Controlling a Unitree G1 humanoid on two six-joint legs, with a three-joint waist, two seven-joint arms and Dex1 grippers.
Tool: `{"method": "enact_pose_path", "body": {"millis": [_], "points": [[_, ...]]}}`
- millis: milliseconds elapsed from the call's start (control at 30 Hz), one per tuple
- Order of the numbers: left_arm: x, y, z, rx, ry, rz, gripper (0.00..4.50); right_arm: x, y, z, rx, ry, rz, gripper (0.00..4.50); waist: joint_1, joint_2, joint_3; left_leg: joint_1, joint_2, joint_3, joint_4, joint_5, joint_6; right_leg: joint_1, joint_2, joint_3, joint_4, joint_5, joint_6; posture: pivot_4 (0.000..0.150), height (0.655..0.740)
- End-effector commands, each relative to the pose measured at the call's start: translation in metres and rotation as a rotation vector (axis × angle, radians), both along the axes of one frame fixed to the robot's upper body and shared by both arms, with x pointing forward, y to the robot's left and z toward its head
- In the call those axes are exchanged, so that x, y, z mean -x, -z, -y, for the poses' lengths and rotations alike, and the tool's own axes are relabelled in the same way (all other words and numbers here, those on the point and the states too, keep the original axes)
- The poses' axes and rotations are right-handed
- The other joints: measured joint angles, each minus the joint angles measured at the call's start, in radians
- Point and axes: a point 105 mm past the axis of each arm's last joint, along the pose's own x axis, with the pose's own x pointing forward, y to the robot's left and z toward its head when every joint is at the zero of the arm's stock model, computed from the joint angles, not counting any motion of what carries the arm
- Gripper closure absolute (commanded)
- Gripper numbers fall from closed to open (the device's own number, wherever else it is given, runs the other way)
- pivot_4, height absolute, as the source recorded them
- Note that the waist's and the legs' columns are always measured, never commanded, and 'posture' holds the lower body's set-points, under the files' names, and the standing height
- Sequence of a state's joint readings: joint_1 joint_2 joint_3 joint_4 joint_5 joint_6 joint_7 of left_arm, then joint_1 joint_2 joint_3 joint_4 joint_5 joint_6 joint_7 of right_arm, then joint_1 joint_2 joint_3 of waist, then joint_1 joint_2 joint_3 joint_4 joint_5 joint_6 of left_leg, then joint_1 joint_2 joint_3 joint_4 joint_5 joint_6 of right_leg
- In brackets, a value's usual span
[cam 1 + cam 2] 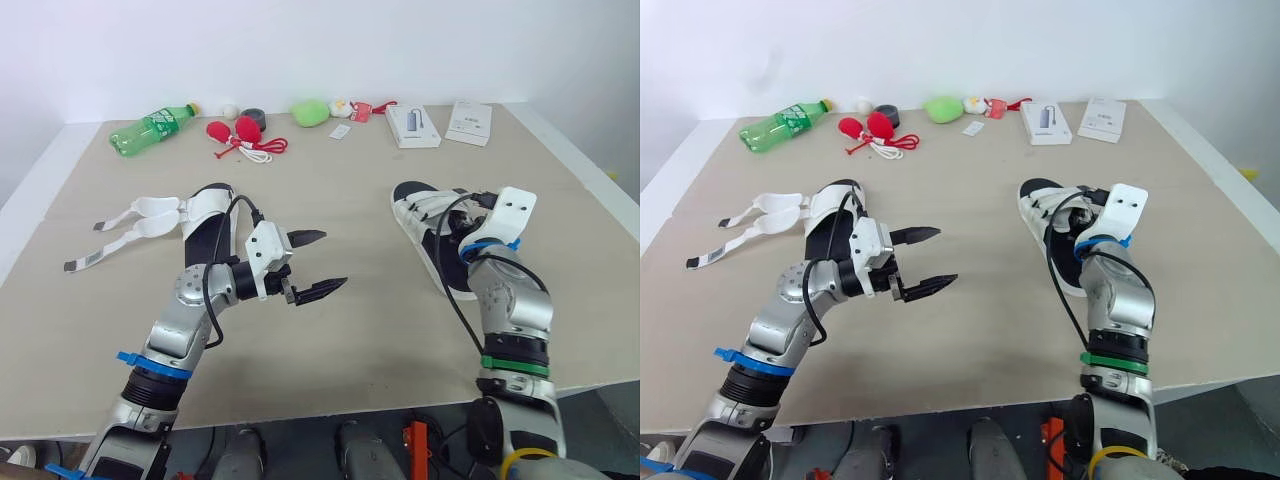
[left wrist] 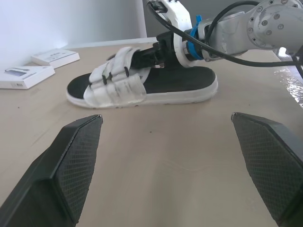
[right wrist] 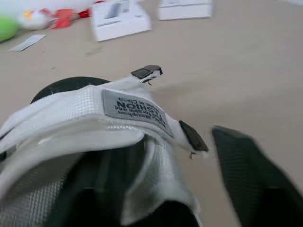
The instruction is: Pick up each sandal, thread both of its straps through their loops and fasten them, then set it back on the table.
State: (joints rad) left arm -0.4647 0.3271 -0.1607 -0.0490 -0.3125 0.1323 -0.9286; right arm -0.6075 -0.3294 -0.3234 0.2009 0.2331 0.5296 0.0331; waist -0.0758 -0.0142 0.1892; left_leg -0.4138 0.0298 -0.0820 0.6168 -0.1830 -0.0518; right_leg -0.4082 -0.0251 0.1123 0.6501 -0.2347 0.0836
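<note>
Left wrist view: two black, textured fingers [image 2: 75, 161] stand wide apart with nothing between them, above the bare tan table [image 1: 350, 180]. This is the left gripper [image 1: 320, 262], released and hovering near the middle of the table, slightly toward its left edge. Straight ahead of it lies the right-hand sandal [image 1: 415, 205], with a black footbed, white sole and white woven straps, flat on the table toward the right edge. The right gripper [image 2: 154, 53] is down at that sandal's straps. The right wrist view shows a white strap with a grey label [image 3: 135, 109] close up, its dark-tipped end just beside one black finger. This gripper is partly open, not clenched on the strap. The second sandal [image 1: 205, 215], of the same make, lies toward the left edge, just behind the left gripper's wrist. Its two white straps [image 1: 130, 215] are undone and trail flat across the table toward the left edge. Along the far edge sits a row of other things, running from the far left corner to the right: a green plastic bottle [image 1: 150, 128] on its side, red rounded objects with a white cord [image 1: 238, 132], a dark roll [image 1: 253, 116], a green soft lump [image 1: 310, 112], and two flat white boxes [image 1: 413, 125].
</note>
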Motion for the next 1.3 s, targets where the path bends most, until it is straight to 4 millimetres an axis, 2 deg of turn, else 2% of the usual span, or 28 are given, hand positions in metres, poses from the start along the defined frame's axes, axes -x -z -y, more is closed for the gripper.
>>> {"method": "enact_pose_path", "body": {"millis": [33,233,433,500,600,667,767,833,900,1067,1300], "points": [[0.0,-0.009,-0.001,-0.002,0.001,0.052,0.0,0.012,-0.018,-0.014,0.121,-0.189,0.038,0.04,0.0,0.0,0.0,0.0,0.0,0.0,0.0,0.0,0.0,0.0,0.0,0.0,0.0,0.0,0.0,0.15,0.74],[-0.001,-0.007,-0.004,-0.017,-0.009,0.045,0.0,0.043,-0.009,-0.017,0.314,-0.42,-0.041,0.04,0.001,0.0,0.0,0.0,0.0,0.0,0.0,-0.001,0.001,0.0,0.0,0.0,0.0,-0.002,0.001,0.15,0.74],[-0.001,-0.006,-0.005,-0.009,-0.016,0.046,0.0,0.067,-0.023,-0.028,0.412,-0.688,0.002,0.04,-0.001,0.0,0.0,0.001,0.0,0.0,0.001,-0.001,0.001,0.001,0.0,0.0,0.0,-0.001,0.002,0.15,0.74],[-0.003,-0.008,-0.008,0.005,-0.037,0.055,0.0,0.076,-0.033,-0.043,0.431,-0.824,0.06,0.04,-0.001,0.0,0.0,0.001,0.0,0.0,0.001,-0.001,0.001,0.001,0.0,0.0,0.0,0.0,0.002,0.15,0.74],[-0.013,-0.008,-0.015,0.03,-0.109,0.038,0.0,0.091,-0.05,-0.082,0.39,-1.07,0.155,0.04,-0.002,0.0,0.0,0.002,0.0,0.0,0.001,-0.001,0.001,0.001,0.0,0.0,0.0,0.0,0.002,0.15,0.74],[-0.018,-0.007,-0.019,0.035,-0.151,0.013,0.0,0.098,-0.052,-0.101,0.377,-1.19,0.164,0.04,-0.003,0.0,0.0,0.002,0.0,0.0,0.001,-0.001,0.001,0.001,0.0,0.0,0.0,0.0,0.002,0.15,0.74],[-0.035,-0.001,-0.035,0.065,-0.333,-0.097,0.0,0.108,-0.051,-0.134,0.345,-1.375,0.185,0.04,-0.001,-0.001,0.0,0.002,0.001,0.0,0.001,-0.001,0.001,0.002,0.001,0.0,0.0,0.0,0.002,0.15,0.74],[-0.039,0.004,-0.042,-0.001,-0.402,-0.1,0.0,0.107,-0.05,-0.144,0.334,-1.438,0.193,0.04,-0.002,-0.001,0.0,0.002,0.0,0.0,0.002,-0.001,0.001,0.002,0.0,0.0,0.0,0.0,0.002,0.15,0.74],[-0.041,0.0,-0.052,-0.001,-0.485,-0.061,0.0,0.1,-0.047,-0.149,0.346,-1.464,0.192,0.04,0.001,-0.001,0.0,0.001,0.0,0.0,0.001,-0.001,0.001,0.001,0.0,0.0,0.0,0.0,0.002,0.15,0.74],[-0.045,0.002,-0.074,-0.031,-0.722,-0.072,0.0,0.082,-0.044,-0.151,0.397,-1.455,0.191,0.04,0.007,-0.001,0.001,0.0,0.0,0.0,0.001,-0.001,0.001,0.001,0.0,0.0,-0.001,0.0,0.002,0.15,0.74],[-0.041,-0.004,-0.104,0.15,-1.005,-0.19,0.0,0.071,-0.046,-0.154,0.435,-1.45,0.219,0.04,0.005,-0.001,0.001,0.0,0.0,0.0,0.001,-0.001,0.001,0.001,0.0,0.0,-0.001,0.0,0.002,0.15,0.74]]}}
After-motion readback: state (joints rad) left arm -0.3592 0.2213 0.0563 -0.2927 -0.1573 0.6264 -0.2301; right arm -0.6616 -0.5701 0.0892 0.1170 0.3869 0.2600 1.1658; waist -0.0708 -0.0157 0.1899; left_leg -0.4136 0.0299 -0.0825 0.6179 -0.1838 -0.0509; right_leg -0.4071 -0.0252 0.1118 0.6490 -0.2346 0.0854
